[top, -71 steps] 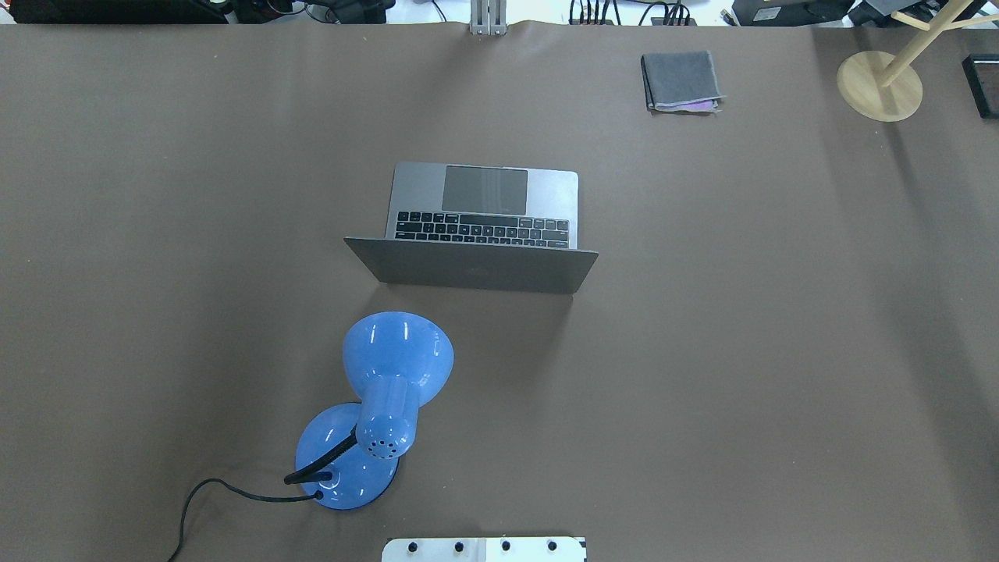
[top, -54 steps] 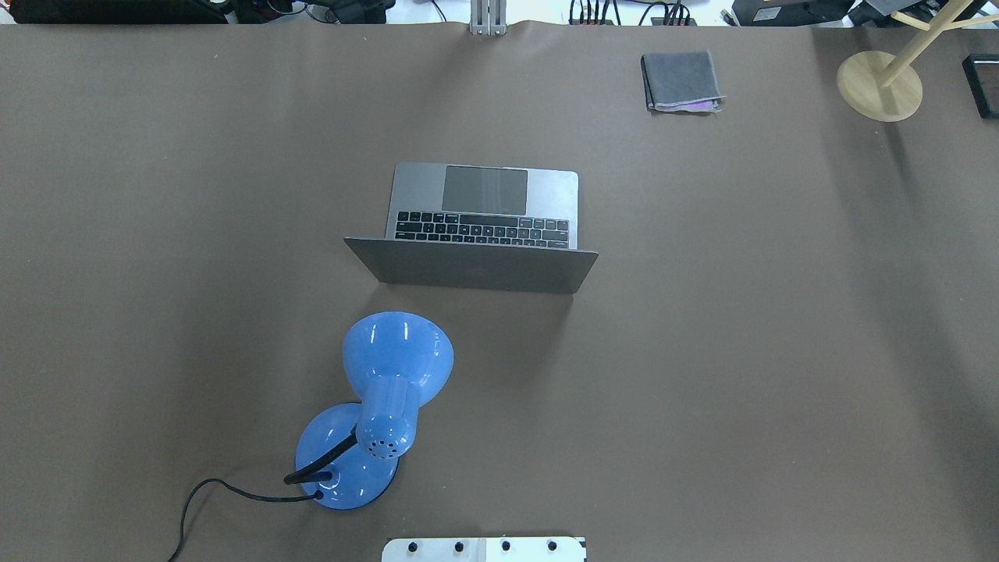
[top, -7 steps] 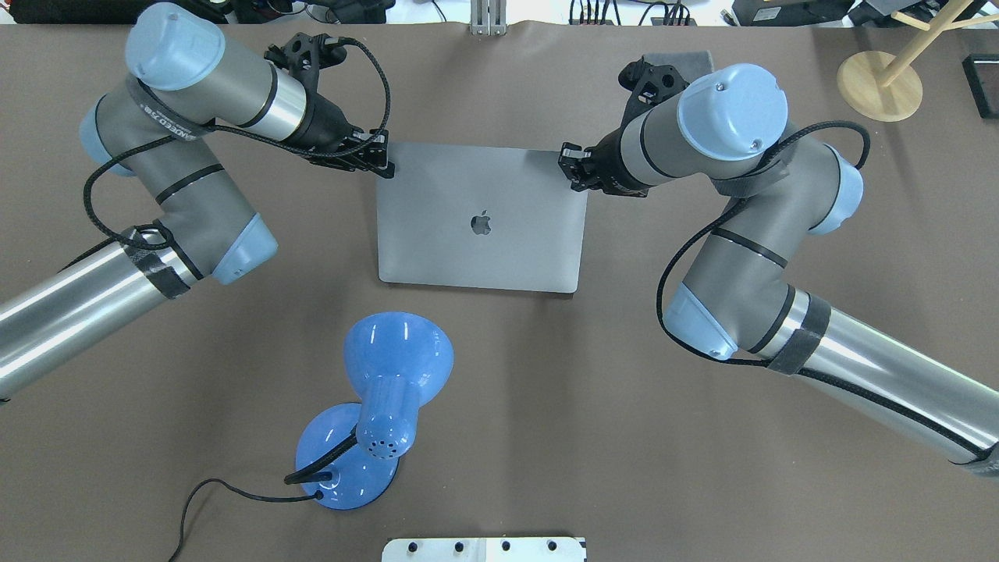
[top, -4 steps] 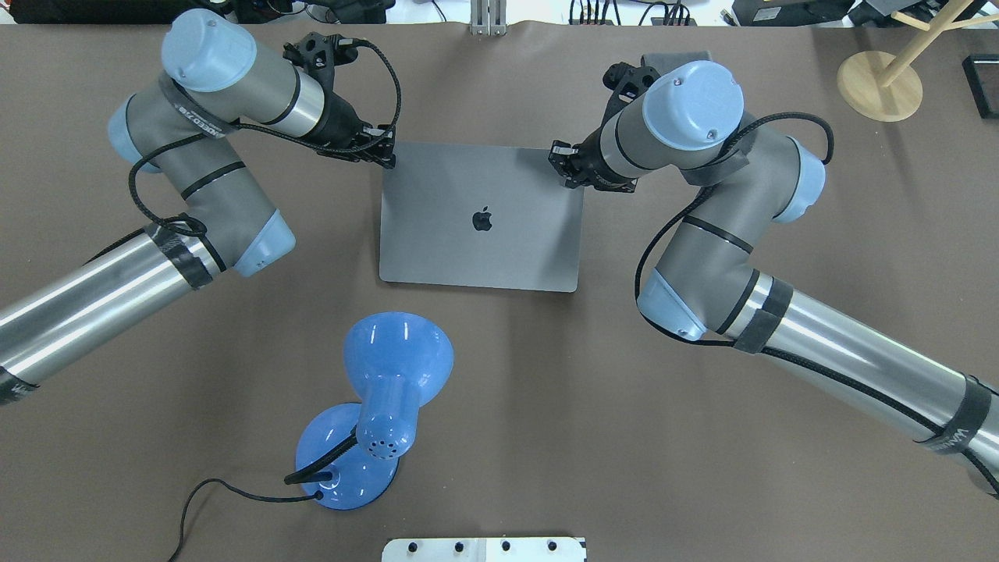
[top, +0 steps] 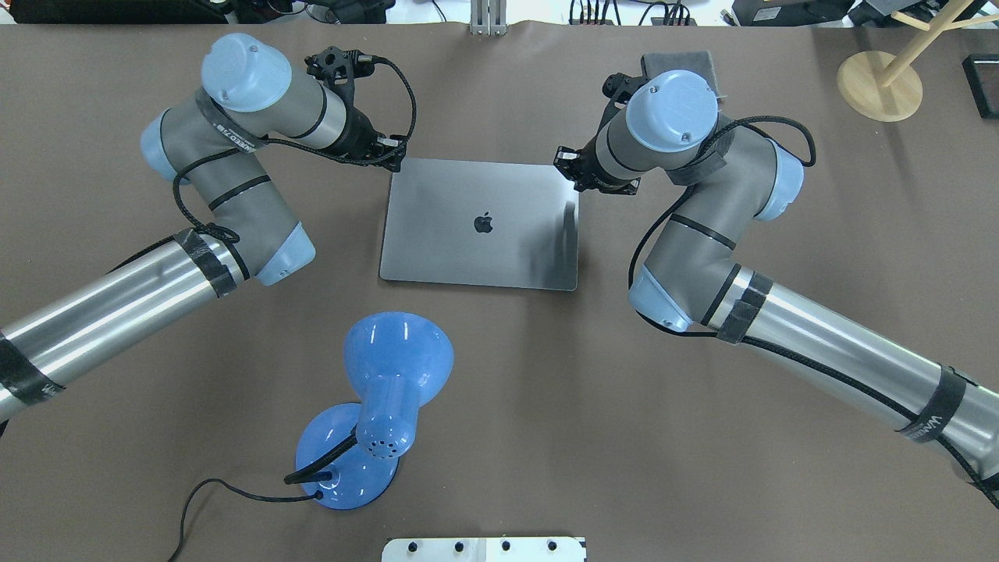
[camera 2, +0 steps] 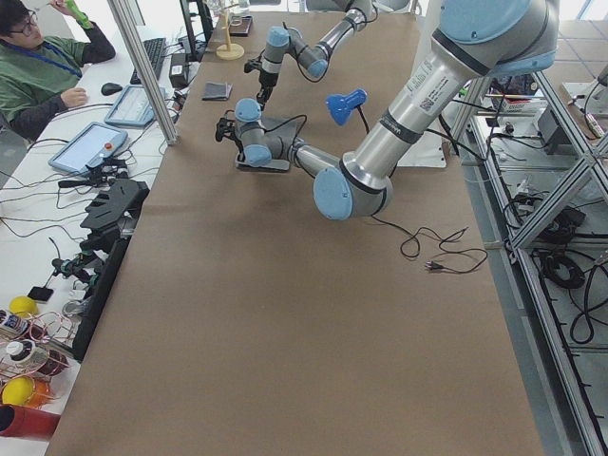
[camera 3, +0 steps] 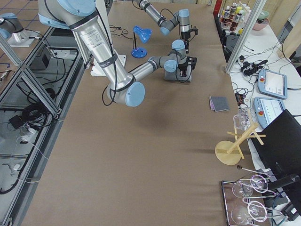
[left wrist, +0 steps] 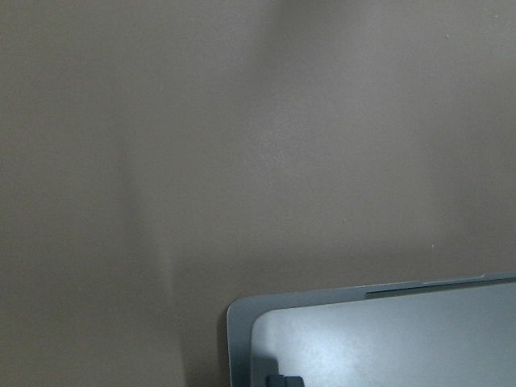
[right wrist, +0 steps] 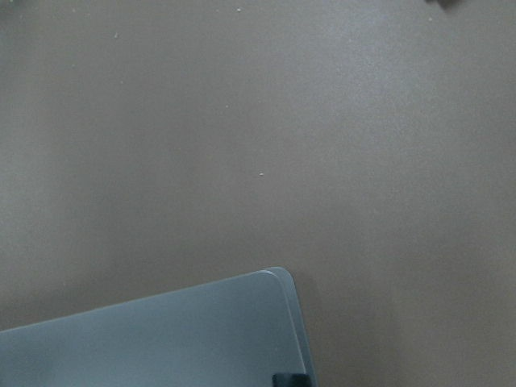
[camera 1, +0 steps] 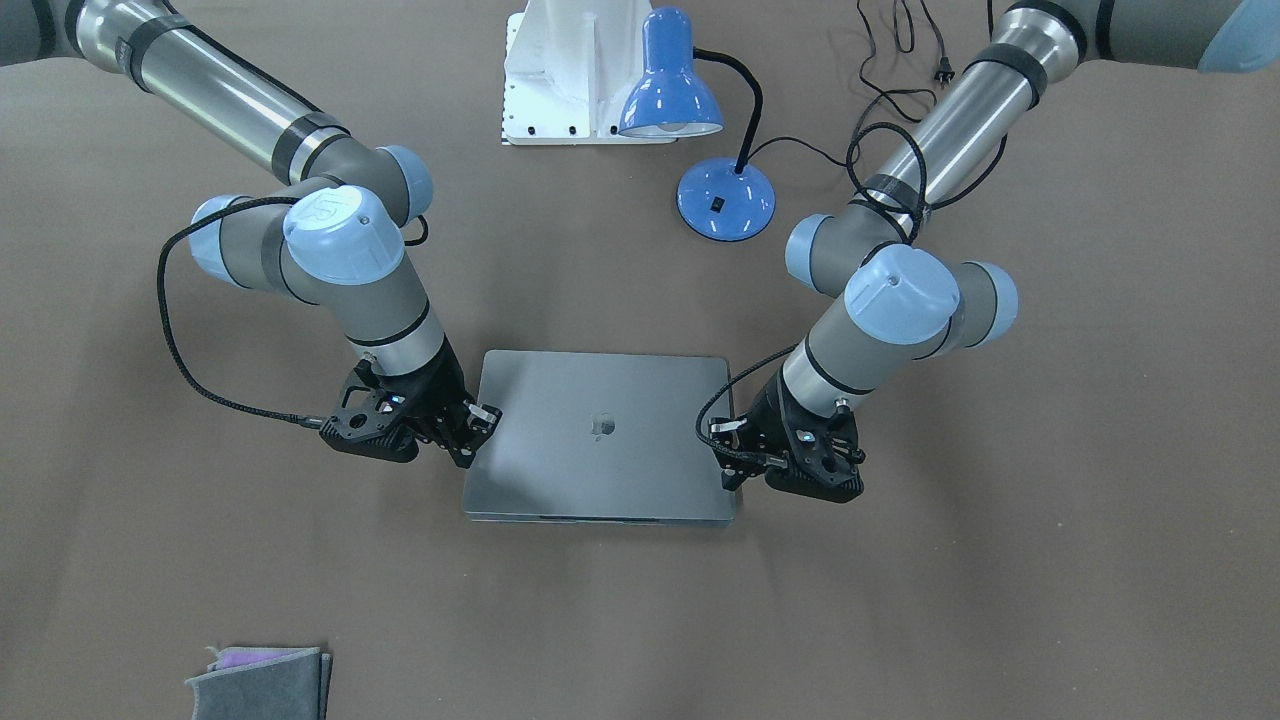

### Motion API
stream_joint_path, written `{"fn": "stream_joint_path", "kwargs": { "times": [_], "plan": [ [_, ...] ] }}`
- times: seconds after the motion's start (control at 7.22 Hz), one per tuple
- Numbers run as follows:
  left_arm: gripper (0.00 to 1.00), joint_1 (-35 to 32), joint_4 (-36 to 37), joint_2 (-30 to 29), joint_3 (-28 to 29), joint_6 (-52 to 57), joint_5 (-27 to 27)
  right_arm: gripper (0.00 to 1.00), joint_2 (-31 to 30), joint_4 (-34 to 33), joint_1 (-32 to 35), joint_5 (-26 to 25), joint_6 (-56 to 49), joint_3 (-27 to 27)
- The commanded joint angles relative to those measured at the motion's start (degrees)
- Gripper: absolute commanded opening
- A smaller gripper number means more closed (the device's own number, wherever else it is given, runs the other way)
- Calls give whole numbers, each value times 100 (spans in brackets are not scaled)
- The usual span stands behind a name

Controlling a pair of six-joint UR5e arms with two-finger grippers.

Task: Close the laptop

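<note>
Front view: one laptop, lid almost shut, mid-table. One blue lamp, one folded cloth. Two claws: left gripper and right gripper, one at each near lid corner.
Overhead: one wooden stand.
Wrist views: dark fingertip over each corner. Both grippers are shut; contact cannot be told.

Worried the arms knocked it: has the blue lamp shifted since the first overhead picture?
No. The blue lamp stands in the same spot, just left of and beyond the white base plate, as before.
</note>
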Motion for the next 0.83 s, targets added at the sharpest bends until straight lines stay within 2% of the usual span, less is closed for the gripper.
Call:
{"fn": "stream_joint_path", "kwargs": {
  "times": [0.0, 0.14, 0.28, 0.42, 0.55, 0.69],
  "plan": [
    [0, -119, 868, 45, -766, -25, -471, 0, -53, -83, 246, 318, -26, 244],
    [21, -277, 1790, 193, -1458, 53, -918, 0, -271, -74, 482, 651, -157, 446],
    [44, -461, 2104, 447, -1926, 141, -1167, 18, -691, -135, 789, 802, -706, 761],
    [97, -680, 2203, 841, -2340, 203, -1230, 99, -982, -736, 1053, 743, -1312, 1086],
    [98, -883, 2352, 1245, -2727, 673, -1248, 100, -1055, -1543, 1308, 734, -2206, 1342],
    [98, -1094, 3206, 1493, -3175, 1417, -1248, 100, -1256, -2029, 1615, 786, -3076, 1640]
  ]
}}
